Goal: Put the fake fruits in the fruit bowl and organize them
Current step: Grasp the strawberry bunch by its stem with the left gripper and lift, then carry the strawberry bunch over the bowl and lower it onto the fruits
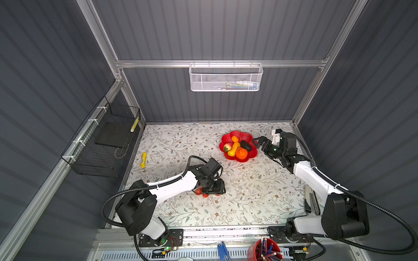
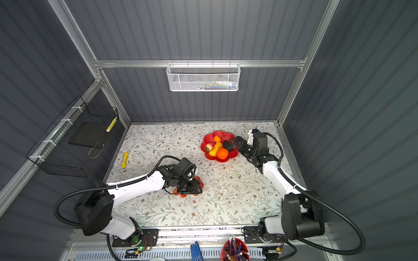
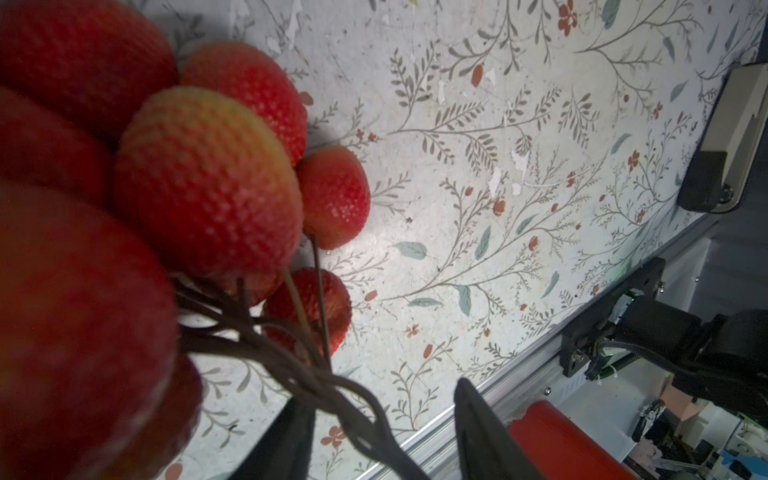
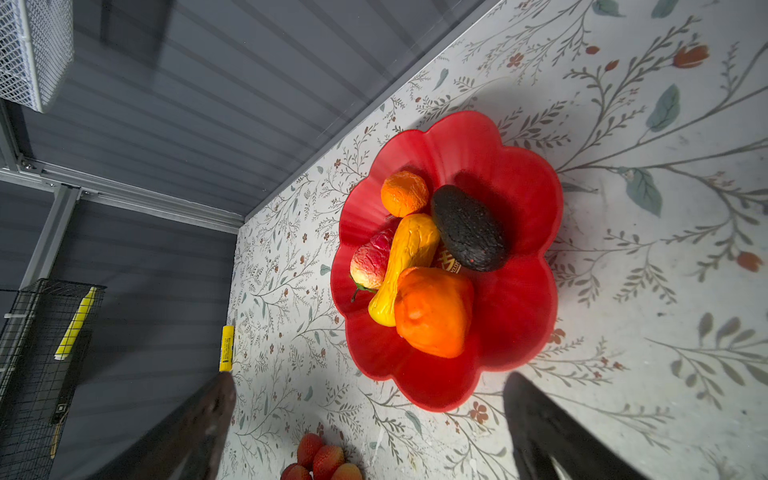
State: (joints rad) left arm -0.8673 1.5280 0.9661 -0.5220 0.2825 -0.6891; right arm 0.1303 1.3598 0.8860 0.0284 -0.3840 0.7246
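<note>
The left jaws are standing partly apart, straddling the dark wiry stems of the red bunch. The stems are pressing against one jaw and a gap is showing before the other. The textured red berries are fanning out ahead of the tips and to one side, low over the floral worktop. In both top views, bits of the bunch are peeking out from under these jaws.

The right jaws are gaping wide with nothing between them. The fruit bowl is sitting just ahead of their tips, not touching them. Five fruits are resting together in it: the dark avocado, small orange, elongated yellow fruit, strawberry and ridged orange fruit. The yellow one is lying between the strawberry and the avocado.
</note>
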